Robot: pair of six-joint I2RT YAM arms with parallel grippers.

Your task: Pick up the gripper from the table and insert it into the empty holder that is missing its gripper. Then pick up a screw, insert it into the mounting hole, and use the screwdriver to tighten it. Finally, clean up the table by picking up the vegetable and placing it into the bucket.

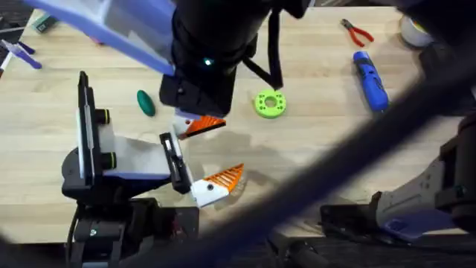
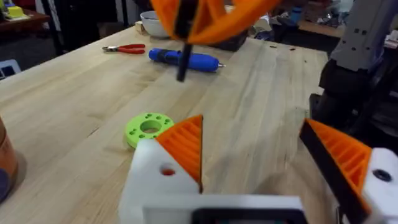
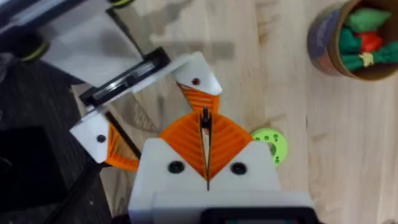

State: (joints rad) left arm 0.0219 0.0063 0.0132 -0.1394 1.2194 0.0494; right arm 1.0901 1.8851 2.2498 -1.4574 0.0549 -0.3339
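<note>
One screwdriver (image 1: 370, 80), several vegetables (image 1: 146, 103), one bucket (image 3: 350, 38), one green ring (image 1: 269, 104), one pliers (image 1: 357, 32).

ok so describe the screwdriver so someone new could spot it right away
Look to the far right part of the wooden table. The screwdriver lies there: bright blue, pen-shaped. The red-handled pliers just beyond it are thinner, and the green ring to its left is round.
</note>
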